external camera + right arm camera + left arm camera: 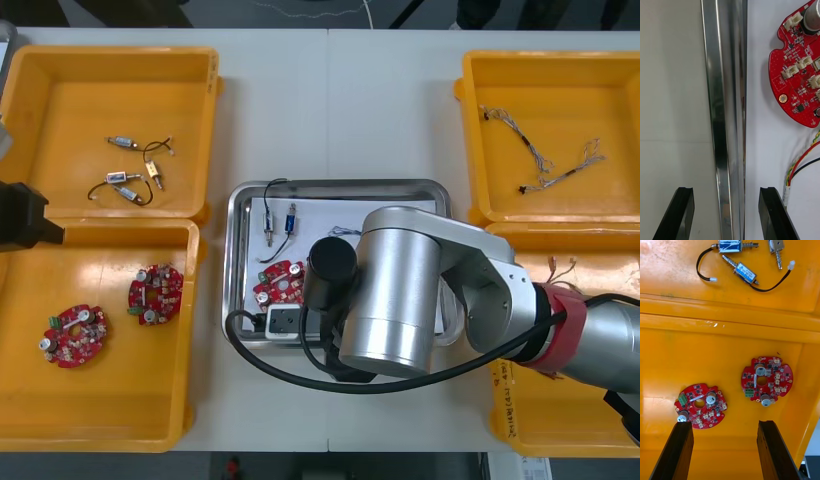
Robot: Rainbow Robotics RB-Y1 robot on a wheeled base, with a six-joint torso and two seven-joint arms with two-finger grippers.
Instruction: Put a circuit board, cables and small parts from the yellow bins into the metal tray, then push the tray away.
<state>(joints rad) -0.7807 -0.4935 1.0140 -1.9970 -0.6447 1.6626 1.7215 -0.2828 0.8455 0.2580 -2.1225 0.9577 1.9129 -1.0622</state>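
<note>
1. biggest worry imo: the right gripper (727, 191) has its jaws spread and straddling the tray (724, 93) rim, one jaw out over the desk (670, 93), the other inside the tray. if the push lands off-centre, the tray could spin instead of sliding straight away.
2. the inner jaw sits just beside the red and yellow cable (801, 161). any sideways drift could snag it and drag it around.
3. too high and the jaws could slip off the rim, too low and the outer one scrapes the desk.
4. the rim runs up roughly midway between the jaws, and i can't tell if either touches it. the board (797, 86) lies inside the tray, past the inner jaw and clear of it.
5. the left gripper (725, 423) hangs over a left bin (730, 352), jaws spread, above two spare boards (766, 379), pinching nothing.
</note>
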